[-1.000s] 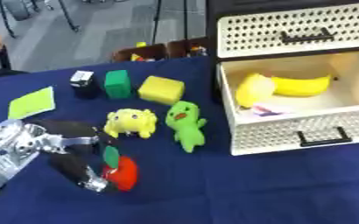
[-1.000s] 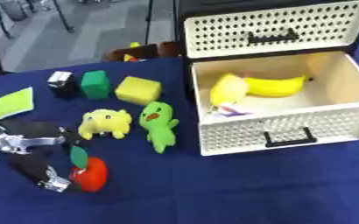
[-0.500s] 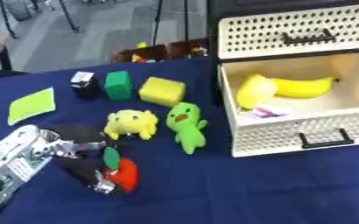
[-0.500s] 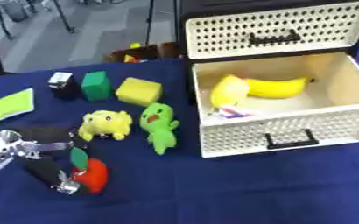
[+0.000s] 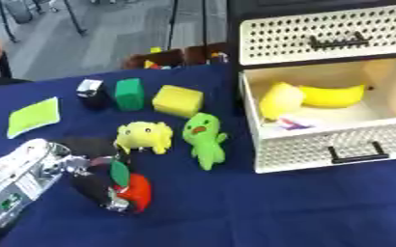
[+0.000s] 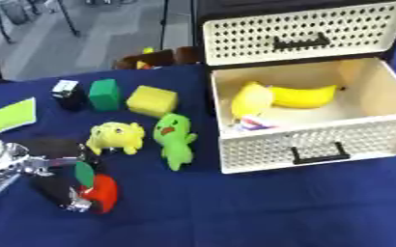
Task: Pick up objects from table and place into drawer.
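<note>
My left hand (image 5: 45, 166) comes in from the lower left, and its black fingers (image 5: 96, 190) and thumb curl round a red fruit toy with a green leaf (image 5: 136, 192) that lies on the blue tablecloth. Beyond it sit a yellow plush frog (image 5: 142, 136) and a green plush figure (image 5: 204, 140). The lower drawer (image 6: 311, 144) of the cream perforated cabinet stands open at the right. It holds a banana (image 6: 307, 95), a yellow lemon-like fruit (image 6: 250, 99) and a small wrapper (image 6: 252, 124). My right hand shows in neither view.
Further back on the cloth are a yellow block (image 5: 177, 100), a green block (image 5: 129, 94), a small black and white thing (image 5: 90, 91) and a lime green flat piece (image 5: 32, 116). The upper drawer (image 5: 319, 36) is closed. The table's far edge runs behind the blocks.
My left arm has sunk slightly and shifted to the right. The red toy stays between its fingers in much the same spot.
</note>
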Controlling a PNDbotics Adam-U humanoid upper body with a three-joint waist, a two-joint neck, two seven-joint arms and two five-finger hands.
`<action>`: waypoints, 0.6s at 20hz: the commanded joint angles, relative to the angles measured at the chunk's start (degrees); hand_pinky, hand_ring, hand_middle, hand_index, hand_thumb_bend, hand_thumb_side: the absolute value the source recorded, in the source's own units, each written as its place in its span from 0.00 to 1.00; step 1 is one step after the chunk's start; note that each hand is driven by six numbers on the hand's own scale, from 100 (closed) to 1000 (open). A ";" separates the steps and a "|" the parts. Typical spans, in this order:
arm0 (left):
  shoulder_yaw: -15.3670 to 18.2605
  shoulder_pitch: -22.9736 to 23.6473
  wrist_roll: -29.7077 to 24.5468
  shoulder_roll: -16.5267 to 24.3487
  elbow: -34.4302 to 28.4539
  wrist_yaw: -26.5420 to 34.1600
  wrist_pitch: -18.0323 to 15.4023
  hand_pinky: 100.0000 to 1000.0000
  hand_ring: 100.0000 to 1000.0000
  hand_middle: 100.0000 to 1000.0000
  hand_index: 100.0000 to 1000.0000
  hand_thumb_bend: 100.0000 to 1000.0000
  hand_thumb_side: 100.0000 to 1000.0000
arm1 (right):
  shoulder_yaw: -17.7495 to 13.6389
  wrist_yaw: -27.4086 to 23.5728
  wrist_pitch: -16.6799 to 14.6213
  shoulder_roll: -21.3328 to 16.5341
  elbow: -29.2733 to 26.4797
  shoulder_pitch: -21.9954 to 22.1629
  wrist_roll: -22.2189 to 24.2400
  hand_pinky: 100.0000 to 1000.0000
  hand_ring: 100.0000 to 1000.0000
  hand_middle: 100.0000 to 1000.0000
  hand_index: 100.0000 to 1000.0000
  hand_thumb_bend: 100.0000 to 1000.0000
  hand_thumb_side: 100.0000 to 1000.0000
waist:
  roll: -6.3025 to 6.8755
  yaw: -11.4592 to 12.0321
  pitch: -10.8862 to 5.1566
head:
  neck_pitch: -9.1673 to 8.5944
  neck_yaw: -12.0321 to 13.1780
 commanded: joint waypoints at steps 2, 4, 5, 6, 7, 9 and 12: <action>-0.44 -0.42 1.30 2.42 -4.13 -4.22 -2.10 0.33 0.59 0.63 0.84 0.49 0.66 | -0.29 -0.84 -10.02 -0.55 -0.58 -0.16 -9.66 0.43 0.44 0.35 0.72 0.00 0.71 | -0.11 -0.06 -1.14 | -0.44 0.04; -0.76 -0.29 1.16 2.80 -5.79 -5.43 -2.92 0.33 0.59 0.63 0.84 0.49 0.66 | -0.31 -1.24 -9.80 -0.60 -0.58 -0.18 -9.36 0.44 0.44 0.35 0.72 0.00 0.72 | -0.05 -0.04 -1.22 | -0.45 0.02; -0.91 -0.24 1.02 2.96 -6.40 -5.72 -3.14 0.33 0.58 0.63 0.84 0.49 0.65 | -0.31 -1.42 -9.67 -0.61 -0.58 -0.18 -9.13 0.44 0.43 0.35 0.72 0.00 0.72 | -0.02 -0.05 -1.25 | -0.47 0.01; -1.07 -0.22 0.92 3.09 -6.94 -5.97 -3.29 0.33 0.58 0.63 0.84 0.49 0.65 | -0.31 -1.59 -9.58 -0.63 -0.58 -0.18 -8.92 0.44 0.43 0.35 0.72 0.00 0.72 | 0.00 -0.05 -1.28 | -0.45 0.02; -1.21 -0.19 0.83 3.18 -7.34 -6.17 -3.36 0.33 0.58 0.63 0.84 0.50 0.64 | -0.35 -1.76 -9.56 -0.64 -0.58 -0.19 -8.74 0.44 0.44 0.35 0.72 0.00 0.72 | 0.01 -0.05 -1.30 | -0.45 0.05; -1.33 -0.07 0.60 3.29 -7.67 -6.35 -3.10 0.32 0.58 0.63 0.85 0.49 0.63 | -0.42 -2.11 -9.55 -0.63 -0.58 -0.20 -8.42 0.44 0.43 0.35 0.72 0.00 0.72 | -0.02 -0.07 -1.32 | -0.46 0.05; -1.39 0.16 0.33 3.46 -8.08 -6.36 -2.29 0.31 0.57 0.62 0.85 0.49 0.62 | -0.43 -2.48 -9.49 -0.50 -0.58 -0.14 -7.92 0.44 0.43 0.34 0.72 0.00 0.72 | -0.05 -0.08 -1.36 | -0.39 0.04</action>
